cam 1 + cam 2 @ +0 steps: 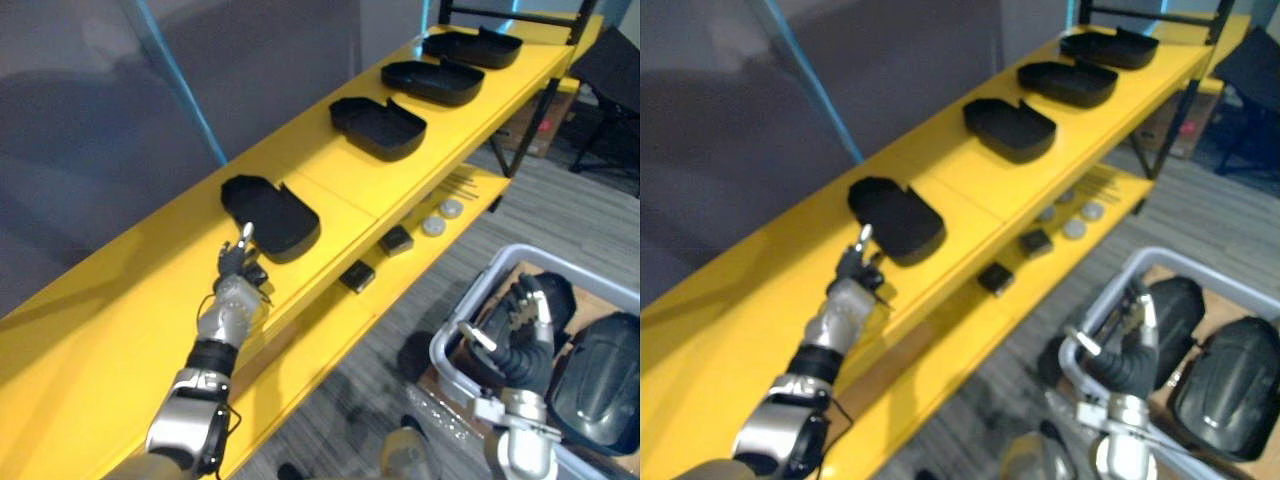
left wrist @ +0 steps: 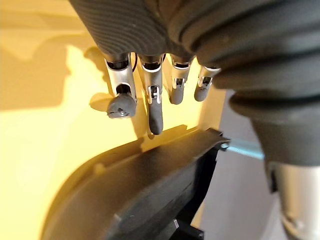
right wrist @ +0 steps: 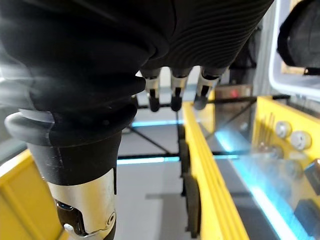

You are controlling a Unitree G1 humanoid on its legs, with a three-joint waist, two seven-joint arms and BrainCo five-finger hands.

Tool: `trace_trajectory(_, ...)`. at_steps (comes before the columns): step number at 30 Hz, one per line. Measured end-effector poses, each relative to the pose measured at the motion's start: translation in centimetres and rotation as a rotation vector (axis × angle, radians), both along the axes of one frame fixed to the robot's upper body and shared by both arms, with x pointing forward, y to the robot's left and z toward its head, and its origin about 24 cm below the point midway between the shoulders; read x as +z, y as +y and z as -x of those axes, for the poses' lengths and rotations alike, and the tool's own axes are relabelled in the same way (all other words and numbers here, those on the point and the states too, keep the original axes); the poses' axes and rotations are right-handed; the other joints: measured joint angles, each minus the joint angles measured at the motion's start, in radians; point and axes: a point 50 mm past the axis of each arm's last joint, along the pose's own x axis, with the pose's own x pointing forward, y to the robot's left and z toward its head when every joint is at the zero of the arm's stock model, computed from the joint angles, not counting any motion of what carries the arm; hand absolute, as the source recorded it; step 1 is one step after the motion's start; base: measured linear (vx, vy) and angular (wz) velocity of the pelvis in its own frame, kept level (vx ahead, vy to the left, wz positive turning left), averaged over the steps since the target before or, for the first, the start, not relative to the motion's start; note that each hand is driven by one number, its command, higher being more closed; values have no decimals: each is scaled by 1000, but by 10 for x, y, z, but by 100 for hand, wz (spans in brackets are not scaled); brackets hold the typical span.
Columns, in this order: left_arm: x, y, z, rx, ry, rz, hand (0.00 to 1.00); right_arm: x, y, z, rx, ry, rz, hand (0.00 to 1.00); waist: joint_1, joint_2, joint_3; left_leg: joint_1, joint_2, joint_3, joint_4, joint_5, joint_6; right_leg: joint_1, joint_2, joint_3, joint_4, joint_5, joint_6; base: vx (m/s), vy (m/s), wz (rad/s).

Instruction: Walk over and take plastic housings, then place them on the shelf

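Several black plastic housings lie in a row on the yellow shelf (image 1: pixel 130 290); the nearest housing (image 1: pixel 272 214) is just beyond my left hand (image 1: pixel 238 285). That hand is open, one straight finger reaching the housing's near edge, and the left wrist view shows its fingers (image 2: pixel 155 107) over the yellow shelf beside the housing's rim (image 2: pixel 150 190), holding nothing. Further housings (image 1: pixel 378 126) (image 1: pixel 433 80) lie along the shelf to the far right. My right hand (image 1: pixel 522 330) is open and empty above a grey bin (image 1: pixel 480 290) that holds more housings (image 1: pixel 600 380).
A lower yellow shelf level carries small black blocks (image 1: pixel 357 275) and silver discs (image 1: pixel 434 226). A black frame post (image 1: pixel 530 125) stands at the shelf's far end. Grey wood-plank floor lies between the shelf and the bin.
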Motion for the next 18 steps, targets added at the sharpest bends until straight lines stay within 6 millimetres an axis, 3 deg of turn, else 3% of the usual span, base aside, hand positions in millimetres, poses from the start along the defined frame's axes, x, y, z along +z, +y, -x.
trace_trajectory(4,-4,1,5,82,43,-44,0,-1,7,3,39,-11,-19,0,0,1,-21,-2,0,-1,-1,-5,-3,4,-1,-4,0,-7,3,0,0,0)
trace_trajectory(9,-2,4,5,57,60,-73,0,1,7,6,41,-37,-13,0,1,5,-28,-3,0,-6,-3,-4,-2,9,-2,-8,-3,-7,3,2,0,2)
trace_trajectory(15,-1,7,10,25,1,-95,0,14,6,5,40,-126,3,0,3,32,-60,-18,-1,-28,1,-1,-2,10,-6,-30,7,-7,-5,44,-5,11)
trace_trajectory(18,4,27,14,30,-59,-133,0,24,6,-1,60,-194,25,0,6,38,-64,-19,-5,-38,1,-3,0,10,-9,-39,18,-22,-5,6,-5,8)
